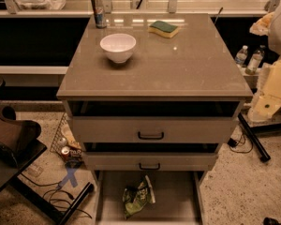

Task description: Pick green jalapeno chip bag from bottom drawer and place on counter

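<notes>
The green jalapeno chip bag [136,197] lies crumpled on the floor of the bottom drawer [178,196], left of its middle. The drawer is pulled wide open at the foot of the cabinet. The counter [178,64] is the cabinet's broad grey-beige top. My gripper is in view. It shows with white and cream links of my arm [273,86] at the right edge, beside the cabinet above counter height and well away from the bag.
On the counter stand a white bowl [118,47], a drink can [98,11] and a green-and-yellow sponge [163,29]. Two upper drawers with black handles [150,135] are slightly open. A dark chair [11,139], cables and cans lie on the floor at left. Bottles [249,60] stand at right.
</notes>
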Available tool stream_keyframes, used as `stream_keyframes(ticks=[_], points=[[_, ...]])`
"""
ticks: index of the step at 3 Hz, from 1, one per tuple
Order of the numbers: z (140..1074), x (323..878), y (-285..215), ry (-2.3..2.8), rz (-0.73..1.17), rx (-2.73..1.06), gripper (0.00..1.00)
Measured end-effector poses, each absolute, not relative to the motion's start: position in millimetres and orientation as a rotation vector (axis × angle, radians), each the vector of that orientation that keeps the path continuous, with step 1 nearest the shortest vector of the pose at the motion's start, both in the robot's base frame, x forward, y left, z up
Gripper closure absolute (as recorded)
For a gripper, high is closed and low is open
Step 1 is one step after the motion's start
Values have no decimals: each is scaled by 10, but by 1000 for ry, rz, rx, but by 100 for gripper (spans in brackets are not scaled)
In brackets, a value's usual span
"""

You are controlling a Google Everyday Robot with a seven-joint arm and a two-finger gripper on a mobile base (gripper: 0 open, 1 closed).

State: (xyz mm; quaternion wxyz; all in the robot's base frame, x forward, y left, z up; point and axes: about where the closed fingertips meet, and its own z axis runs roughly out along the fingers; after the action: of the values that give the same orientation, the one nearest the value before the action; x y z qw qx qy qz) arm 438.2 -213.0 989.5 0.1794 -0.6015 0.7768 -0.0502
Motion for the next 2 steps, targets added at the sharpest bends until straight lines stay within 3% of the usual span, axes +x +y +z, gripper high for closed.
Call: stream_keyframes(ticks=[2], points=[[9776,4431,-2053,2160,-121,-1655,0]])
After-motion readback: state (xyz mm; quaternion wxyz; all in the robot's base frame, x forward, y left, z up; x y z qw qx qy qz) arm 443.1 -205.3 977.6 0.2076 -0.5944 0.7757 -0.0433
